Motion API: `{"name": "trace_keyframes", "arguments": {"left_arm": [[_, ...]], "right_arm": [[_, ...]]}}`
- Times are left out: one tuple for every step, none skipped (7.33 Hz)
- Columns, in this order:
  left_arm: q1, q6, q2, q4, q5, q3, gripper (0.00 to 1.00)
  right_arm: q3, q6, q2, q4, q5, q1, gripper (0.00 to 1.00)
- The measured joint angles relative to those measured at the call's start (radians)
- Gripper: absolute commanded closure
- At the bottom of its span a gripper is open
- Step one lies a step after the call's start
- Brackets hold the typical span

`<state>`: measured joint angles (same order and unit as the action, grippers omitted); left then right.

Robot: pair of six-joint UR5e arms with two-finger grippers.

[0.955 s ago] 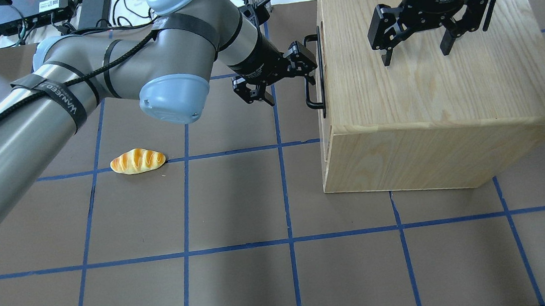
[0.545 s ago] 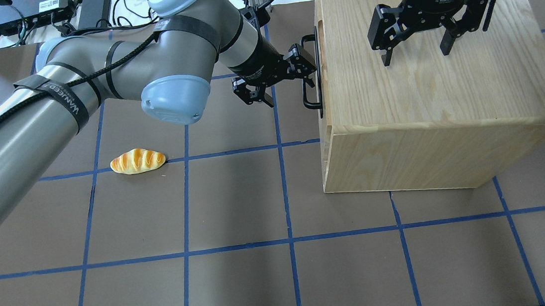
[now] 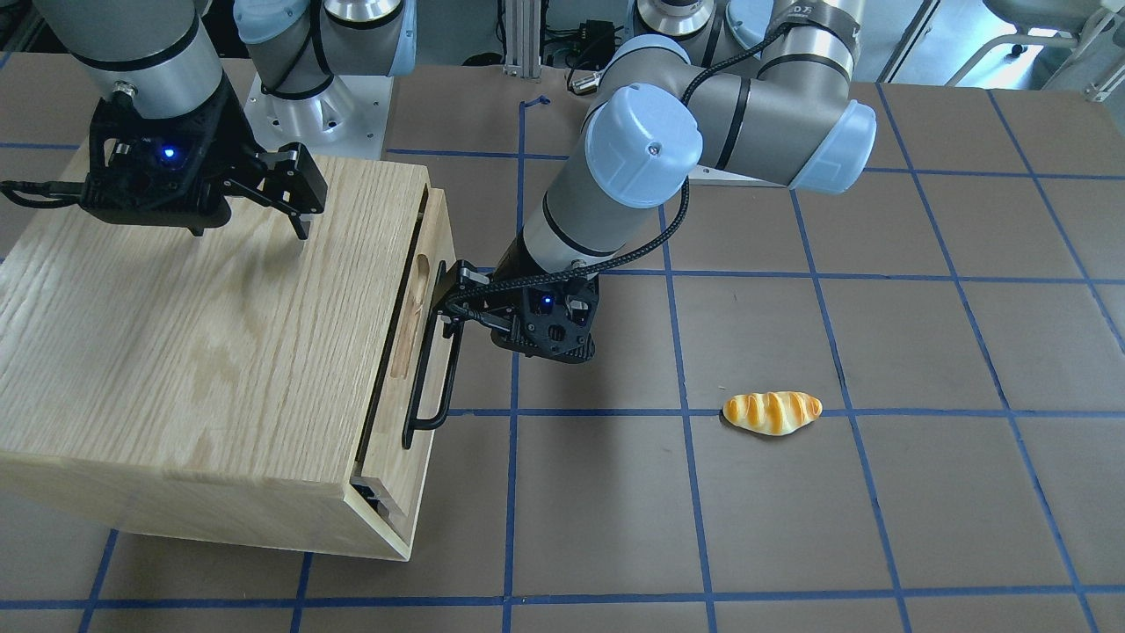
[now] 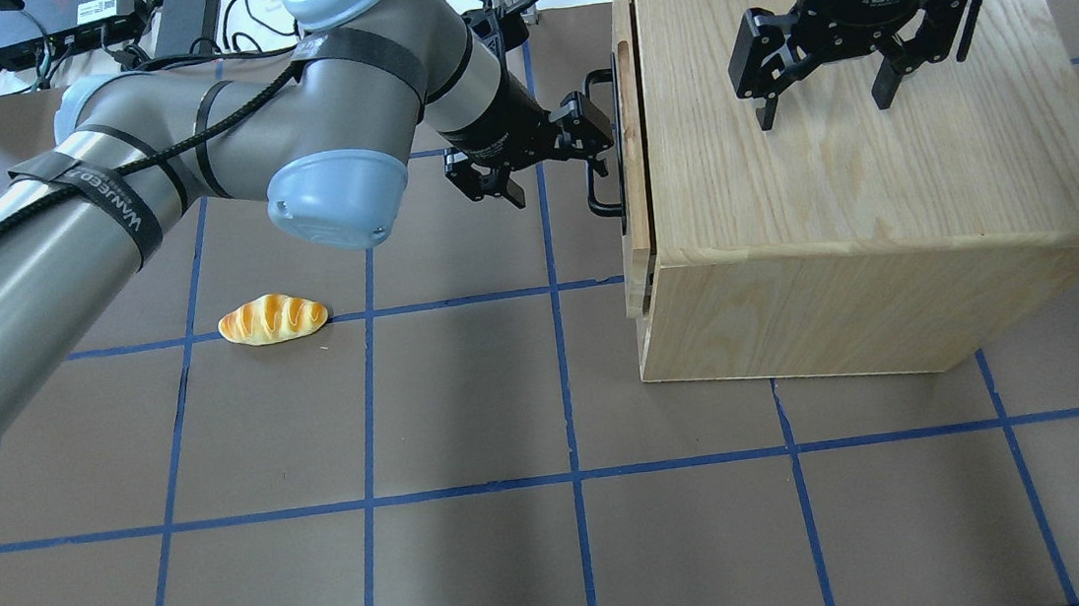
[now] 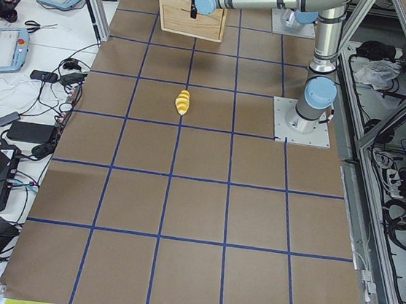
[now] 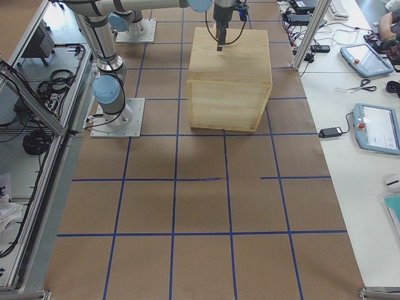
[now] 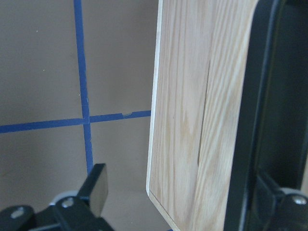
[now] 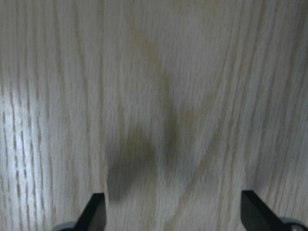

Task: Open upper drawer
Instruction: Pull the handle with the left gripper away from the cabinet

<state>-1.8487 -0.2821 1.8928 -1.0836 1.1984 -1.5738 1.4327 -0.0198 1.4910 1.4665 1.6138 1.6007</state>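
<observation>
Pulling under way: drawer (image 4: 639,234) front now stands out from cabinet (image 4: 864,173) by narrow gap; one second ago it sat flush. Handle (image 4: 594,194) and left gripper (image 4: 554,161) have shifted toward frame left together. Judgement: opening begun, most travel remains. Left claw apart, one finger (image 4: 593,122) hooked behind bar, not clamped. Right gripper (image 4: 825,107) apart over cabinet top, holding nothing. Drawer lies upper centre of overhead frame, on cabinet's left face. Front faces frame left; panel and handle run long top to bottom.

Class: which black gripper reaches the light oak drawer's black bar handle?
The left gripper, one finger against the handle; the right gripper hangs open over the cabinet top.
</observation>
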Motion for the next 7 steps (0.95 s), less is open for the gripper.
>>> {"name": "trace_keyframes", "arguments": {"left_arm": [[0.002, 0.031, -0.002, -0.006, 0.026, -0.002, 0.00], [0.004, 0.047, -0.002, -0.009, 0.044, -0.002, 0.00], [0.008, 0.063, -0.003, -0.013, 0.052, -0.004, 0.00], [0.020, 0.082, -0.006, -0.022, 0.056, -0.005, 0.00], [0.040, 0.100, -0.010, -0.040, 0.057, -0.005, 0.00], [0.061, 0.123, -0.016, -0.061, 0.057, -0.005, 0.00], [0.077, 0.146, -0.022, -0.081, 0.057, -0.005, 0.00]], "right_arm": [[0.000, 0.000, 0.000, 0.000, 0.000, 0.001, 0.00], [0.000, 0.000, 0.000, 0.000, 0.000, 0.001, 0.00], [0.000, 0.000, 0.000, 0.000, 0.000, 0.000, 0.00], [0.000, 0.000, 0.000, 0.000, 0.000, 0.000, 0.00], [0.000, 0.001, 0.000, 0.000, 0.000, 0.000, 0.00], [0.000, 0.000, 0.000, 0.000, 0.000, 0.000, 0.00], [0.000, 0.000, 0.000, 0.000, 0.000, 0.000, 0.00]]}}
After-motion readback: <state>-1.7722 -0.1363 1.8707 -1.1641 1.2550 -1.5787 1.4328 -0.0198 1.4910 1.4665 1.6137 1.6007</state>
